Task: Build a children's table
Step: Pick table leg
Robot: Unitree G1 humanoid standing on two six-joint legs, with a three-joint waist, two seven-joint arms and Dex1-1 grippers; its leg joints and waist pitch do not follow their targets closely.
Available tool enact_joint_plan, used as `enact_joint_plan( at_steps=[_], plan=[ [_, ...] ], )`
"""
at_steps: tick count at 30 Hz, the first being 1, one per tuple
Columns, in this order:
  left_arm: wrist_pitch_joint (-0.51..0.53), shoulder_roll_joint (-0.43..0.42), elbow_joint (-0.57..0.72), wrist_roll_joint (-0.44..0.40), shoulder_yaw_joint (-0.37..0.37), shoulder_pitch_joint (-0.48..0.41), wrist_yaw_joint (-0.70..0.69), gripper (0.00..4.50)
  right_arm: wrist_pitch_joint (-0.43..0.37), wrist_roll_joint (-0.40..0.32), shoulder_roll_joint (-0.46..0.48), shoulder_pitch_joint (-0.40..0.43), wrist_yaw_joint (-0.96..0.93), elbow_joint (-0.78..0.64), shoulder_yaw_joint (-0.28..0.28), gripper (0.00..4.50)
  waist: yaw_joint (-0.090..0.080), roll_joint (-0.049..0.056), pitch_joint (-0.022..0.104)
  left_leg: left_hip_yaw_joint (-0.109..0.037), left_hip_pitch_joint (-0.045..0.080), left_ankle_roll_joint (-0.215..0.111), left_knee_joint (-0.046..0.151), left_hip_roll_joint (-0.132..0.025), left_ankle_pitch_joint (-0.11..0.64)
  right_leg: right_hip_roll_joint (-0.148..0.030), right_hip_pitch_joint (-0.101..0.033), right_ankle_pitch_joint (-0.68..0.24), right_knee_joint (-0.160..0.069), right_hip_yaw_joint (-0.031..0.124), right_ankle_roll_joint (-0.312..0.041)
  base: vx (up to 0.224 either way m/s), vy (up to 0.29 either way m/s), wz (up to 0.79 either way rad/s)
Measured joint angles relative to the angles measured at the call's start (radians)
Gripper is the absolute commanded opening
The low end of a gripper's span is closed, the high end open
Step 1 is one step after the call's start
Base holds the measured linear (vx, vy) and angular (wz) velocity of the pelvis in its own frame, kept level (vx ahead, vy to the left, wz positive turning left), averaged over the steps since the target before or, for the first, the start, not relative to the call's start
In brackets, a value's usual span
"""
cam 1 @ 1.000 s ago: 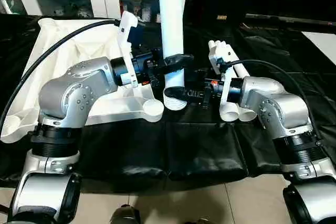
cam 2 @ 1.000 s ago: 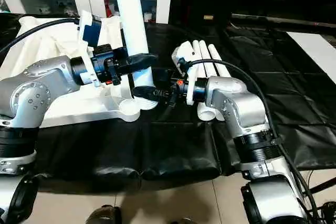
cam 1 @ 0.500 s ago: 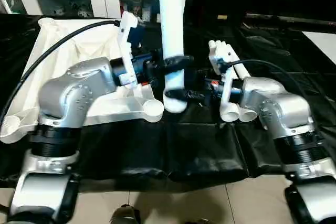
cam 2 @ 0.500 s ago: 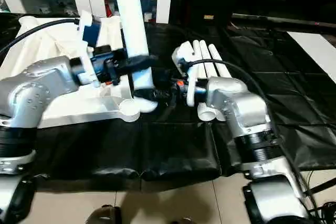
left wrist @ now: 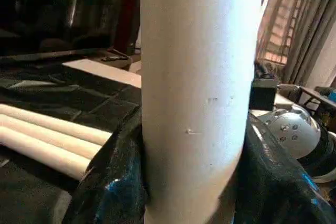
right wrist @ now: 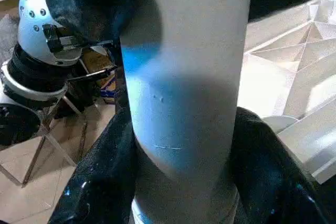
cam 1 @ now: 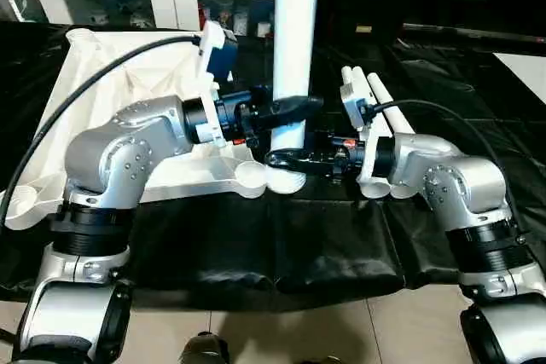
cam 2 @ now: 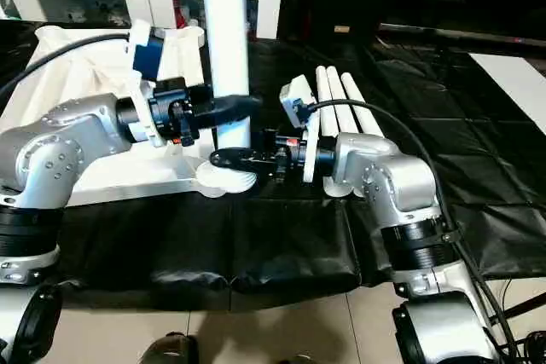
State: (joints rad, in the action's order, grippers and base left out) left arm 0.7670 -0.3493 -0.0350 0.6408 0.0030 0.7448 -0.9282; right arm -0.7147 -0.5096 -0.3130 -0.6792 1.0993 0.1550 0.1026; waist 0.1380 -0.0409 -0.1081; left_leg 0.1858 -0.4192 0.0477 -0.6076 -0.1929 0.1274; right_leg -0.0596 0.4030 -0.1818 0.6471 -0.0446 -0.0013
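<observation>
Both sets of jaws were clamped on the same upright leg [cam 1: 294, 40]: my left gripper [cam 1: 286, 112] pinched it partway up, and the right gripper [cam 1: 286, 159] pinched it just below, right at its bottom end. That end was in the air just right of the corner socket [cam 1: 252, 178] of the upside-down table top [cam 1: 128, 74], which lay on the black-draped tabletop [cam 1: 324, 236] toward its left side. Three spare legs [cam 2: 345, 104] lay side by side behind my right arm, near the middle.
</observation>
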Motion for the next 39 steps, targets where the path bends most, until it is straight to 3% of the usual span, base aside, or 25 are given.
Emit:
enact_joint_plan(
  at_steps=[1,2,5,6,16,17,23,25,29,35,39],
  plan=[
    [0.000,0.000,-0.002,-0.003,0.000,0.000,0.005,1.95,0.000,0.000,0.000,0.000,-0.004,0.000,0.001,2.12,0.001,0.000,0.000,0.000,0.000,0.000,0.000,0.000,0.000,0.000,0.000,0.000,0.000,0.000,0.000,0.000,0.000,0.00],
    [0.000,0.004,-0.006,-0.007,0.001,0.000,0.018,2.51,0.005,0.003,0.003,0.000,-0.014,0.002,0.000,2.10,0.003,0.000,0.000,0.000,0.000,0.000,0.000,0.000,0.000,0.000,0.000,0.000,0.000,0.000,0.000,0.000,0.000,0.00],
    [-0.009,0.015,-0.017,-0.019,0.009,0.001,0.059,2.72,0.009,0.008,0.018,0.000,-0.040,0.007,0.002,2.03,0.005,0.000,0.000,0.000,0.000,0.000,0.000,0.000,0.000,0.000,0.000,0.000,0.000,0.000,0.000,0.000,0.000,0.00],
    [-0.014,0.031,-0.022,-0.025,0.022,0.001,0.084,3.01,0.024,0.022,0.026,0.000,-0.064,0.008,0.000,2.00,0.005,0.000,0.000,0.000,0.000,0.000,0.000,0.000,0.000,0.000,0.000,0.000,0.000,0.000,0.000,0.000,0.000,0.00],
    [-0.077,0.088,-0.067,-0.047,0.090,0.016,0.242,3.61,0.116,0.117,0.051,0.000,-0.156,0.028,0.037,1.98,0.004,-0.001,0.000,0.000,0.000,0.000,0.000,0.000,0.000,0.000,0.000,-0.001,0.000,0.000,0.002,0.000,0.000,0.00],
    [-0.078,0.088,-0.074,-0.048,0.096,0.021,0.250,3.86,0.121,0.123,0.053,0.000,-0.160,0.029,0.042,1.96,0.004,-0.001,0.000,0.000,0.000,0.000,0.000,0.000,0.000,0.000,0.000,-0.001,0.000,0.000,0.002,0.000,0.000,0.00],
    [-0.076,0.071,-0.091,-0.046,0.119,0.050,0.255,4.26,0.147,0.145,0.055,0.010,-0.161,0.030,0.067,1.95,0.005,-0.001,0.000,0.000,0.000,0.000,0.000,0.000,0.000,0.000,0.000,-0.001,-0.001,0.000,0.002,0.000,0.000,0.00],
    [-0.076,0.057,-0.093,-0.046,0.119,0.050,0.250,3.79,0.159,0.155,0.056,0.018,-0.161,0.036,0.071,1.95,0.004,-0.001,0.000,0.000,0.000,0.000,0.000,0.000,0.000,0.000,0.000,-0.001,-0.001,0.000,0.001,0.000,0.000,0.00],
    [-0.075,0.062,-0.093,-0.047,0.119,0.050,0.262,3.75,0.169,0.161,0.062,0.018,-0.176,0.049,0.071,1.95,0.005,-0.001,0.000,0.000,0.000,0.000,0.000,0.000,0.000,0.000,0.000,-0.001,0.000,0.000,0.001,0.000,0.000,0.00],
    [-0.077,0.100,-0.097,-0.059,0.124,0.055,0.338,3.01,0.184,0.176,0.078,0.018,-0.227,0.056,0.065,1.95,0.004,-0.001,0.000,0.000,0.000,0.000,0.000,0.000,0.000,0.000,0.000,-0.001,0.000,0.000,0.001,0.000,0.000,0.00],
    [-0.106,0.149,-0.136,-0.091,0.149,0.082,0.452,2.68,0.273,0.279,0.114,0.019,-0.349,0.066,0.080,1.95,0.003,-0.001,0.000,0.000,0.000,0.000,0.000,0.000,0.000,0.000,0.000,-0.001,0.000,0.000,0.002,0.000,0.000,0.00]
  ],
)
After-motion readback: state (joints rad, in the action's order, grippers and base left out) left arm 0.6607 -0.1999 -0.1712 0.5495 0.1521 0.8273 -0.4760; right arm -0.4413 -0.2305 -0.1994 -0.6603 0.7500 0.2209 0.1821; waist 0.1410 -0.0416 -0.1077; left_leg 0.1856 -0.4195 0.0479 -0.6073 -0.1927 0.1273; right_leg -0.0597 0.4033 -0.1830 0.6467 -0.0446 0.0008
